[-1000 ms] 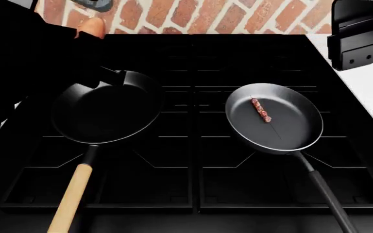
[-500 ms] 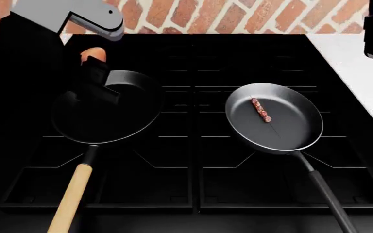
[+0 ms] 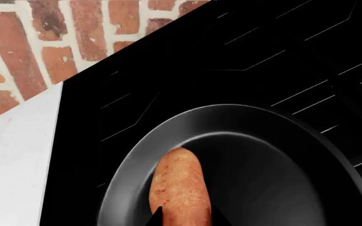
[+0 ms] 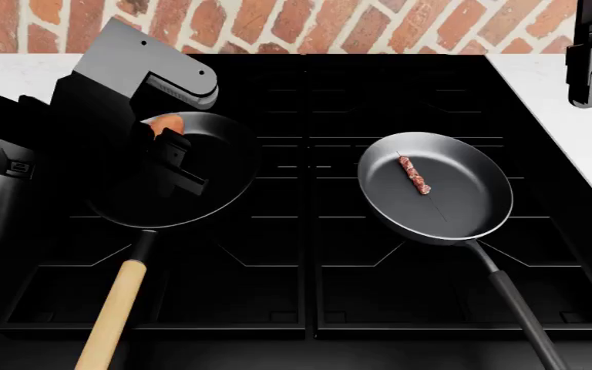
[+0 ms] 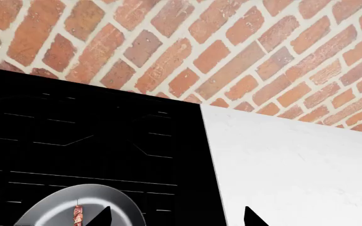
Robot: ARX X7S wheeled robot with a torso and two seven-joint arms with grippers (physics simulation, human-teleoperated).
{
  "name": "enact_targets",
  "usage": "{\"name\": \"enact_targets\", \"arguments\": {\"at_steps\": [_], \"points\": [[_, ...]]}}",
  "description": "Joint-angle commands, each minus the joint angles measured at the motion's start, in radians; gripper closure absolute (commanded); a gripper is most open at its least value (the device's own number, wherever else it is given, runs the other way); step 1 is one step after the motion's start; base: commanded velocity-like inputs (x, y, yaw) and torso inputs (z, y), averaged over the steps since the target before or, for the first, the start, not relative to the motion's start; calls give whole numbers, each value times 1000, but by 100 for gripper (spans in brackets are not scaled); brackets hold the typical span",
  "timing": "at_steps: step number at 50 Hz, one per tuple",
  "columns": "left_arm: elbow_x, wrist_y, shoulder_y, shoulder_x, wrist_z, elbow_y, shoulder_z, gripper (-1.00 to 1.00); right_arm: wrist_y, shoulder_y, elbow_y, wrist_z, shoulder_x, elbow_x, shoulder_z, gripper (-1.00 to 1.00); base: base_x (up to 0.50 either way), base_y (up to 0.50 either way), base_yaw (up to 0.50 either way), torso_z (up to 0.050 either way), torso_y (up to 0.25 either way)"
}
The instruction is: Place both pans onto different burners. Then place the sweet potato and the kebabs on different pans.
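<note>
Left pincer (image 4: 163,142) moved over black pan (image 4: 224,166), clamped on sweet potato (image 3: 179,188); right pincer (image 5: 176,217) apart, raised.

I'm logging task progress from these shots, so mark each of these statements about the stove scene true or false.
1. The kebab lies in the dark grey pan. True.
2. The sweet potato is on the white counter. False: the left gripper holds it over the black pan.
3. Both pans sit on the burners. True.
4. The right gripper grips the kebab. False: it is open and empty, raised beside the range.
5. The wooden handle belongs to the grey pan. False: the black one.
</note>
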Motion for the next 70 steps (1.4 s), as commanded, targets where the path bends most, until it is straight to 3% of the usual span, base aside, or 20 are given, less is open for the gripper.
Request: {"name": "enact_targets", "arguments": {"at_steps": [1,69,70], "points": [[16,14,31,-1,9,1,6,100,-2,-7,-6,-3,3,-6,-12,-100,0,0,0,0,0],[52,41,92,-5,28,1,10,100,-9,-24,-39,-16,32,-17,-31,-100,0,0,0,0,0],[52,41,93,-5,28,1,10,-100,-10,-24,-40,-17,32,-18,-33,-100,0,0,0,0,0]]}}
